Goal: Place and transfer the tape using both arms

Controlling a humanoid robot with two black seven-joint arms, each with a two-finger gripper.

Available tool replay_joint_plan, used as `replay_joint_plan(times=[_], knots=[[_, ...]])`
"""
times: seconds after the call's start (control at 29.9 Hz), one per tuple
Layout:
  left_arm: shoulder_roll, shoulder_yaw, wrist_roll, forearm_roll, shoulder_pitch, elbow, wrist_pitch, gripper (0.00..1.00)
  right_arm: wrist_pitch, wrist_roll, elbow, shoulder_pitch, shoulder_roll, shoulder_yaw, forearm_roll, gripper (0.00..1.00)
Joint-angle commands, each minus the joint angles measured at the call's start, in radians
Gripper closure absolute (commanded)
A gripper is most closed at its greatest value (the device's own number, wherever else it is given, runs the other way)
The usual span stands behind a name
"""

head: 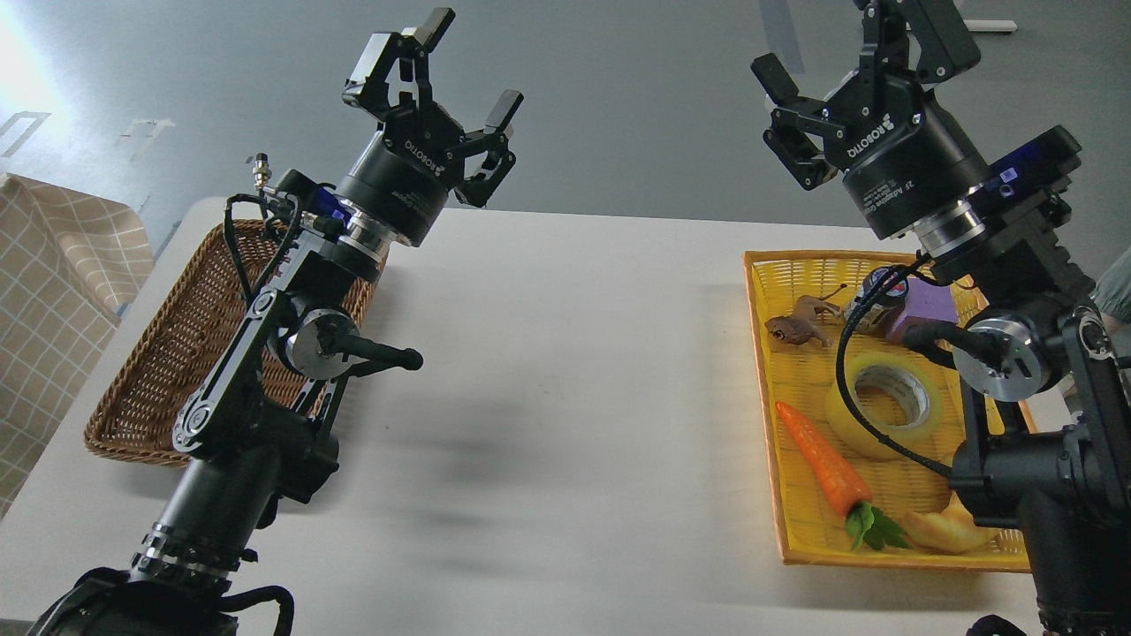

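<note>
The tape (884, 402), a wide yellow translucent roll with a grey-white core, lies flat in the yellow basket (762, 353) at the right of the table. My right gripper (853, 49) is raised high above the basket's far end, fingers spread, holding nothing. My left gripper (473, 66) is raised above the far left of the table, over the wicker basket's (168, 353) far corner, fingers spread and empty. Both grippers are well apart from the tape. My right arm hides part of the yellow basket.
The yellow basket also holds an orange toy carrot (822, 459), a yellowish croissant toy (945, 530), a brown toy animal (800, 325), a purple block (923, 307) and a can (875, 291). A checked cloth (53, 265) lies beyond the table's left edge.
</note>
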Motion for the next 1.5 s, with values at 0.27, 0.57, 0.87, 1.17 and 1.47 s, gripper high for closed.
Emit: replay_joint_plan(times=[0.27,0.57,0.87,1.17,1.47], knots=[[0.0,-0.001,0.003,0.0,-0.001,0.0,0.0,0.02,0.0,0.0,0.002,-0.006,0.0,-0.002,0.0,0.0],[0.0,-0.001,0.001,-0.001,-0.001,-0.001,0.0,0.02,0.0,0.0,0.003,-0.008,0.0,-0.002,0.0,0.0],[0.0,-0.001,0.003,0.0,-0.002,-0.001,0.0,0.02,0.0,0.0,0.005,-0.008,0.0,-0.002,0.0,0.0],[0.0,-0.001,0.003,-0.001,-0.002,-0.001,0.0,0.02,0.0,0.0,0.005,-0.012,0.0,-0.002,0.0,0.0],[0.0,-0.001,0.003,-0.001,-0.002,-0.001,-0.003,0.02,0.0,0.0,0.009,-0.028,0.0,-0.002,0.0,0.0]])
